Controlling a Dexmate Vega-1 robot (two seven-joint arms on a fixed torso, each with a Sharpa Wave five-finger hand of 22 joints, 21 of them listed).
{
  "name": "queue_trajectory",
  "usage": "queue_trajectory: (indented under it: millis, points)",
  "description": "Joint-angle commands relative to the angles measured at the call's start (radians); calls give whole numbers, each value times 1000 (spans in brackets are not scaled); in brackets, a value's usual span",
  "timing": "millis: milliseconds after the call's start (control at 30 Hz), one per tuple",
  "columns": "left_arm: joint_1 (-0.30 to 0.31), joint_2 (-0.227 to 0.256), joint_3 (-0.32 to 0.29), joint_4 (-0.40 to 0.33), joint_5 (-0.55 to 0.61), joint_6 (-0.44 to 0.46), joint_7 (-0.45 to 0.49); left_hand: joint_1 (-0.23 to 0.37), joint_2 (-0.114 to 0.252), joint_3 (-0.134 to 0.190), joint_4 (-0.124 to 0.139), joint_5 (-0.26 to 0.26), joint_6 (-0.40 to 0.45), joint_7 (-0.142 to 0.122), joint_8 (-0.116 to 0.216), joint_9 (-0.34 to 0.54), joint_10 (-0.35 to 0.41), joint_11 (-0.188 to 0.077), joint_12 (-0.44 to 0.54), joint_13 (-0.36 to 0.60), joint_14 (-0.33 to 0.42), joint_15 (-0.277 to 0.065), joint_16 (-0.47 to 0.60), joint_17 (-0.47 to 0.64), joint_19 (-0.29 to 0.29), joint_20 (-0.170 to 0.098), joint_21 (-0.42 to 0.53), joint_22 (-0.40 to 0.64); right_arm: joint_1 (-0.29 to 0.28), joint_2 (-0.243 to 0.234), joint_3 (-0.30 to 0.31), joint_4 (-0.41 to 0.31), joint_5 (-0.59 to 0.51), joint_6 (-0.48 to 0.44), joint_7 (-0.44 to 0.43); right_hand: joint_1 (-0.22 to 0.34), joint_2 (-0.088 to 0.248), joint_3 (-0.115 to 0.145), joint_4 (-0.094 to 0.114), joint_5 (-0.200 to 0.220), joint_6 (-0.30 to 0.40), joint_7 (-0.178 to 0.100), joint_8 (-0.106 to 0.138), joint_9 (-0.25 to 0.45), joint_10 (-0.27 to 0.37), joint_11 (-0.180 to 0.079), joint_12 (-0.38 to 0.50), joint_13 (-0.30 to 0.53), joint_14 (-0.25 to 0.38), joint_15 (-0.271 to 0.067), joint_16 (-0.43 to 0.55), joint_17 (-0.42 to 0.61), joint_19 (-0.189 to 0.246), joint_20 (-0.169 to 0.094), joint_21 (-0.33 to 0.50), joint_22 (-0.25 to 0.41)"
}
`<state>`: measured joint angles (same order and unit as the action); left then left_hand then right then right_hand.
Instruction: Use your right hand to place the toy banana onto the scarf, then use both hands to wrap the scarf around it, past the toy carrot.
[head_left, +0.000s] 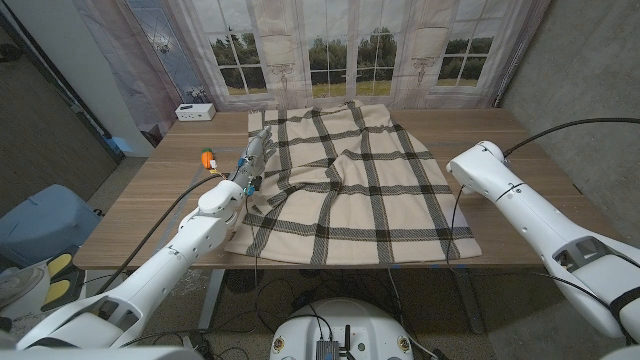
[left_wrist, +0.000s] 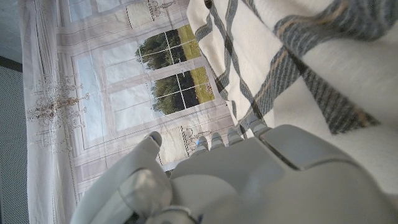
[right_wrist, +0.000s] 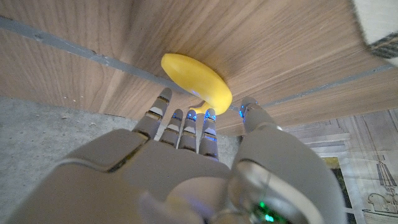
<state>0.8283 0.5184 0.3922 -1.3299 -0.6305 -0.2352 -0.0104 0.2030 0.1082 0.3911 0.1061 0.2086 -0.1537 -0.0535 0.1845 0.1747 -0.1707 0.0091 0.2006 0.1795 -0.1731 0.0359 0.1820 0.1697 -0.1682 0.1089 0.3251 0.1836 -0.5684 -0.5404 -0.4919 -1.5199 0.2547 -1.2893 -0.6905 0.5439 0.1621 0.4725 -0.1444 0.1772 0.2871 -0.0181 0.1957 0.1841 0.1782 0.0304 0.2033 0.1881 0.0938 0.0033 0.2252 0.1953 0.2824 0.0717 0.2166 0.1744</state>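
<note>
Head view: a cream scarf with dark plaid stripes (head_left: 350, 185) lies spread and rumpled over the middle of the wooden counter (head_left: 150, 215). The left robot hand (head_left: 252, 160) hovers over the scarf's left edge, fingers stretched along the cloth; whether it pinches the cloth cannot be told. A small orange toy carrot (head_left: 208, 158) lies on the bare counter just beside this hand. Right wrist view: the right robot hand (right_wrist: 186, 162), fingers spread and holding nothing, reaches toward the yellow toy banana (right_wrist: 196, 79), which lies on bare wood near the fingertips (right_wrist: 163, 96); contact cannot be judged.
</note>
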Motion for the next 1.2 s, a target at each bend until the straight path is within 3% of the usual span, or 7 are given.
queue_trajectory:
  millis: [33, 533, 767, 967, 1067, 1167, 1200]
  points:
    - [6, 3, -1, -13, 2, 7, 10, -4, 1, 2, -5, 3, 0, 1, 0, 2, -85, 6, 4, 5, -112, 4, 1, 6, -1, 8, -3, 4, 61, 26, -48, 84, -21, -55, 34, 14, -3, 0, -6, -1, -1, -6, -1, 1, -4, 3, -1, 5, -8, -2, -3, 1, 6, -10, -2, 4]
    - [17, 9, -6, -24, -2, 7, 14, -5, 1, 1, -6, 3, 0, 2, 0, 2, -86, 8, 3, 5, -112, 4, 1, 6, -1, 8, -6, 4, 98, 32, -104, 159, -40, -46, 79, 43, -16, 0, -23, 4, 18, -15, 4, 2, 9, -1, 3, 5, 10, -11, -4, -4, 30, -16, 3, 3]
    - [24, 13, -9, -31, -4, 7, 16, -6, 1, 1, -6, 3, 0, 2, 0, 2, -85, 7, 4, 5, -112, 4, 1, 6, -1, 8, -7, 4, 118, 52, -144, 214, -69, -45, 71, 134, -15, 23, -39, 14, 60, -28, 9, 2, 68, -9, 18, 5, 65, -45, 4, -7, 69, -24, 8, 3]
    - [27, 15, -11, -34, -6, 7, 15, -7, 1, 0, -6, 3, 0, 2, 0, 2, -85, 6, 4, 5, -112, 4, 1, 6, 0, 8, -8, 4, 111, 60, -153, 226, -93, -29, 53, 242, -22, 34, -39, 19, 119, -44, 16, 2, 157, -32, 39, 9, 156, -91, 30, 3, 117, -40, 14, 4]
    - [28, 16, -11, -35, -5, 7, 15, -7, 1, 0, -7, 3, 0, 1, -1, 2, -86, 8, 3, 5, -112, 4, 0, 6, 0, 8, -9, 4, 101, 55, -153, 216, -98, -15, 53, 293, -26, 24, -33, 19, 163, -51, 18, 1, 223, -46, 57, 14, 242, -118, 71, 24, 155, -46, 21, 5]
    - [28, 18, -11, -37, -5, 9, 15, -7, 1, 0, -7, 3, 1, 1, 0, 2, -86, 8, 3, 5, -112, 4, 1, 6, 0, 8, -9, 4, 77, 60, -149, 206, -123, 12, 13, 352, -17, 9, -26, 20, 282, -80, 40, 3, 354, -53, 111, 28, 358, -161, 144, 71, 206, -64, 33, 8]
    - [28, 18, -11, -37, -5, 9, 14, -7, 1, 0, -7, 3, 1, 1, 0, 2, -85, 7, 3, 5, -112, 4, 1, 6, 0, 8, -9, 4, 69, 60, -148, 201, -132, 22, 0, 365, -11, 1, -23, 18, 332, -86, 50, 4, 390, -71, 130, 35, 410, -168, 178, 93, 230, -72, 41, 9]
